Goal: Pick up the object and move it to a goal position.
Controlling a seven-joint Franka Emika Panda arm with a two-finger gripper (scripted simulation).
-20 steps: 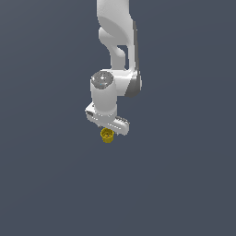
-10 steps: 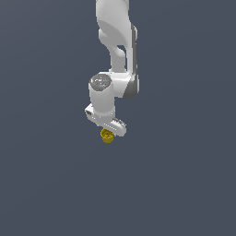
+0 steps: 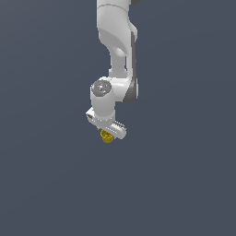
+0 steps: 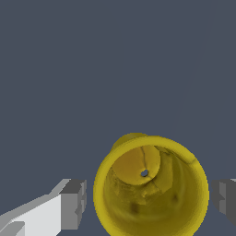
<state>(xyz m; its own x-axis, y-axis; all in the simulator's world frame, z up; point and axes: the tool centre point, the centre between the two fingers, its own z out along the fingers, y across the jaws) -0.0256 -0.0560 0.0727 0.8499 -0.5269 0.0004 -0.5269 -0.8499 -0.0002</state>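
Flat, even simulator lighting, sharp renders, no glare or blur.

We see a plain dark slate-grey ground [image 3: 50, 184], flat and unmarked, filling both views, no edge or seam, whether the small mustard-yellow cup [image 3: 107, 136] rests on it we cannot tell

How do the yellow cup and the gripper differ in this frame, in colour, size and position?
The cup is mustard yellow; the gripper is white with grey finger pads. The cup is far smaller than the gripper in the exterior view. The cup is round and hollow, its opening facing the wrist camera; the fingers are blocky, one on each side of it with gaps showing. Both sit at the arm's lower end.
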